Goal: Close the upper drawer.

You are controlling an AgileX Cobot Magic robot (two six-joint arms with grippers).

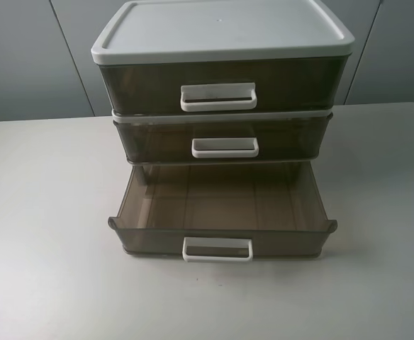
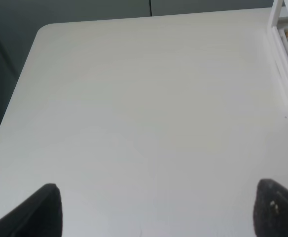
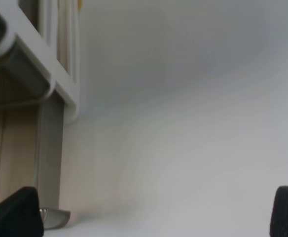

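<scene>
A three-drawer cabinet (image 1: 221, 35) with a white lid and smoky brown drawers stands at the table's back middle. The upper drawer (image 1: 218, 88) has a white handle (image 1: 218, 98); its front sits just under the lid's front edge, slightly forward of the middle drawer (image 1: 225, 138). The lower drawer (image 1: 221, 212) is pulled far out and is empty. Neither gripper shows in the exterior view. My left gripper (image 2: 156, 212) is open over bare table, with the cabinet's white frame (image 2: 287, 54) at the view's edge. My right gripper (image 3: 151, 215) is open, close beside the cabinet's side (image 3: 35, 74).
The white table (image 1: 44, 234) carries only the cabinet. The open lower drawer's front (image 1: 218, 241) reaches toward the table's near edge. Grey wall panels (image 1: 23, 57) stand behind the table.
</scene>
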